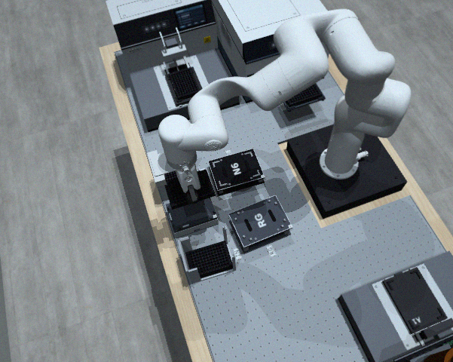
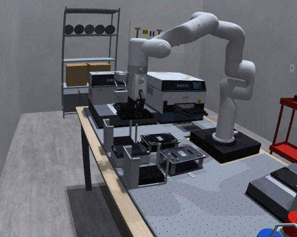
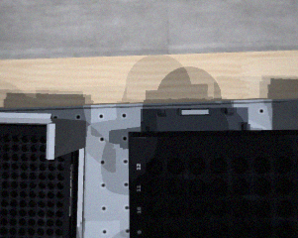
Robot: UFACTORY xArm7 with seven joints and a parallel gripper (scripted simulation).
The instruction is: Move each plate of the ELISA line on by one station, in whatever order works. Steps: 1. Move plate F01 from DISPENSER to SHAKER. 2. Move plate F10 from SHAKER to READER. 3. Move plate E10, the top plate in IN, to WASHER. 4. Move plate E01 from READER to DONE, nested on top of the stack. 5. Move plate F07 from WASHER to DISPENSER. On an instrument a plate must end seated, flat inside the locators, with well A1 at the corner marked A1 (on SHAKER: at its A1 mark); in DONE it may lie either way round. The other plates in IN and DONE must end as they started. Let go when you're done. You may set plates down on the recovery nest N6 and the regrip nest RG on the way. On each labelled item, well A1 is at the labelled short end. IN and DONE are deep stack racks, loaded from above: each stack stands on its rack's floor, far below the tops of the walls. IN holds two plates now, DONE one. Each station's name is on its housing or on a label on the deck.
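My gripper (image 1: 190,191) (image 2: 137,103) is shut on a black well plate (image 1: 172,191) (image 2: 125,113) (image 3: 218,183), held flat and high over the row of racks at the table's left edge. As far as I can tell it hangs about over the low grey housing (image 1: 191,218) (image 3: 195,121) between the two racks. The front rack, labelled IN, holds a black plate (image 1: 210,258) (image 2: 149,174) (image 3: 20,183). The back rack holds a plate (image 2: 121,140) deep inside. I cannot read the held plate's label.
A plate (image 1: 183,84) sits on the back left instrument and another plate (image 1: 304,97) (image 2: 191,110) on the back right instrument's tray. The front right instrument's nest (image 1: 413,302) (image 2: 286,176) is bare. Nests N6 (image 1: 226,175) (image 2: 158,138) and RG (image 1: 261,222) (image 2: 181,153) stand mid-deck.
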